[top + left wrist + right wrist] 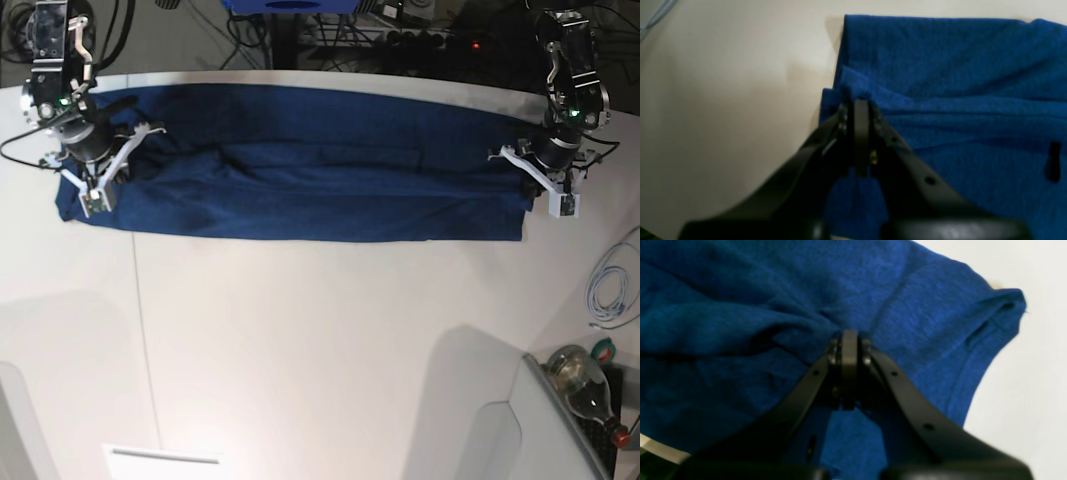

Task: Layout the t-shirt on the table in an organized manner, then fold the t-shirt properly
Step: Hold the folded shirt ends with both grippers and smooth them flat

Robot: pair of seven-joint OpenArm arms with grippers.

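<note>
Left arm: upper right of the base view, reaching down from the far edge.
Left gripper (861,103): fingers (843,116) pressed together, pinching a fold of the t-shirt (957,66).
Right arm: upper left of the base view, angled downward.
Right gripper (849,336): fingers (832,351) closed, clamping bunched cloth.

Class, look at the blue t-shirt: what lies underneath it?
The white table lies under the t-shirt, showing bare all around it. The tabletop directly beneath the cloth is covered, so nothing there can be seen.

Both wrist views cut off the t-shirt (957,110); the left gripper (861,101) tips are visible, pinching its cloth.
</note>
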